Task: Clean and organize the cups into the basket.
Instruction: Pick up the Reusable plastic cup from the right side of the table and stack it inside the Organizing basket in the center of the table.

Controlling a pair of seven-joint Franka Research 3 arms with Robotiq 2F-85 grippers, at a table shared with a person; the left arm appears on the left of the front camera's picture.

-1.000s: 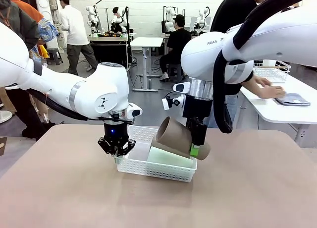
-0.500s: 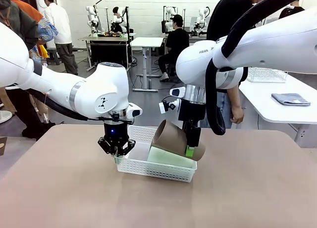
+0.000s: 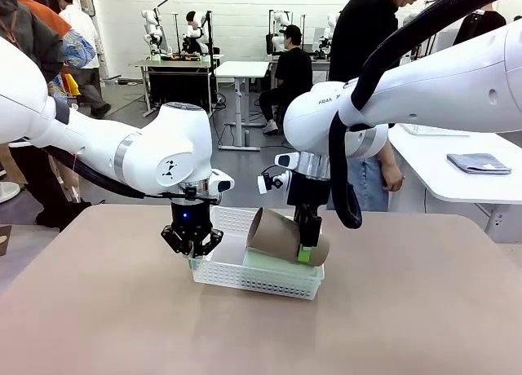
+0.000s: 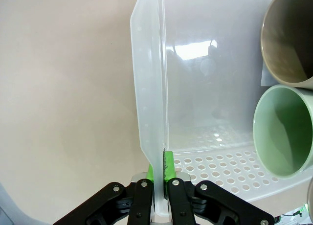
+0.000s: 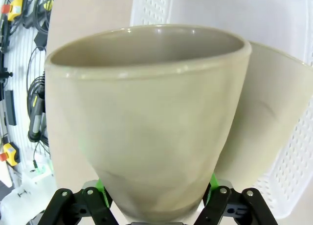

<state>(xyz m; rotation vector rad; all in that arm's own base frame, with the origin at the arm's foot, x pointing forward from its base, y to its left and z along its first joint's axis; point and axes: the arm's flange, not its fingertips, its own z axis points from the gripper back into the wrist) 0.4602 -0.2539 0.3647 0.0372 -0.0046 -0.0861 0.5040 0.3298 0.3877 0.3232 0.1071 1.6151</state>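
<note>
The white lattice basket sits mid-table. My left gripper is shut on its left end wall, and the left wrist view shows that wall pinched between the green pads. My right gripper is shut on a tan cup, tilted on its side low over the basket. A mint green cup lies in the basket under it. The left wrist view looks into the mint cup's mouth and a tan cup's mouth. The right wrist view has the held tan cup with another tan cup beside it.
A person in black stands at the far side of the table. To the right is a white side table with a grey cloth. The tan tabletop is bare in front of the basket and on both sides.
My right arm has carried the tan cup left and down, closer onto the mint cup in the basket. The person behind has straightened up. My left gripper has not moved.
</note>
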